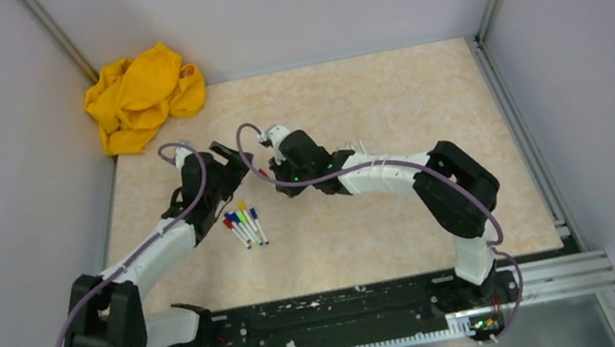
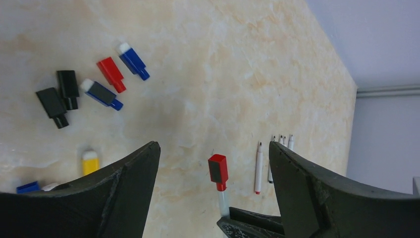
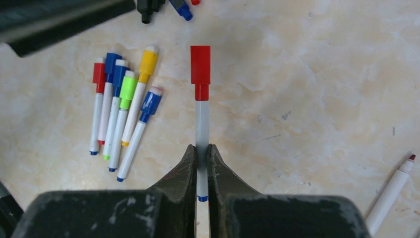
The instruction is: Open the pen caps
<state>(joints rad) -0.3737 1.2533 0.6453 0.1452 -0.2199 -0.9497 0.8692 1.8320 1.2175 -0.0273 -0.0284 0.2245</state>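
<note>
Right arm (image 1: 380, 175) points red-capped marker (image 3: 201, 119) at left jaws.

Overhead plus two wrists
Your close wrist views both face down onto the red-capped white-grey plastic marker (image 3: 201, 124).

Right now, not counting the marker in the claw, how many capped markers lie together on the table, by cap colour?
Red plastic cap: 1
Blue plastic cap: 3
Green plastic cap: 1
Yellow plastic cap: 1
Total: 6
</note>
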